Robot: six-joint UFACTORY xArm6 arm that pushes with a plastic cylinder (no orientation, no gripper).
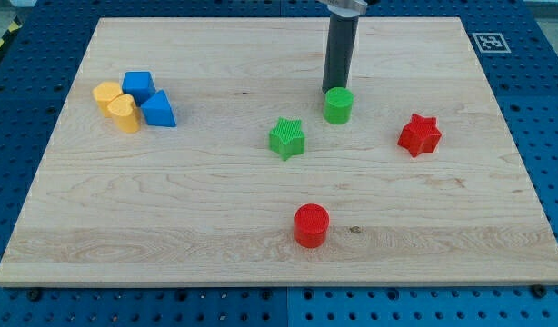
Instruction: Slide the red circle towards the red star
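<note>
Near the view's top-centre of the counter point(215, 195), my tip point(334, 90) is sitting right behind the green circle point(338, 105), touching or nearly so; can't tell which. End effector is a plain rod w/ no jaws, so nothing is parting, closing or clamping.

Red circle point(311, 225) is lying well below the tip, slightly to its left, near the counter's bottom edge, apart from all other blocks. Red star point(419, 134) is sitting to the tip's right and a bit lower, also alone. Green star point(286, 138) is resting below-left of the tip, near the green circle but not touching.

Far left of the tip: cluster w/ blue cube point(138, 86), blue triangular block point(157, 110), two yellow blocks point(107, 94) point(124, 113), packed tight, exact shapes unclear.
</note>
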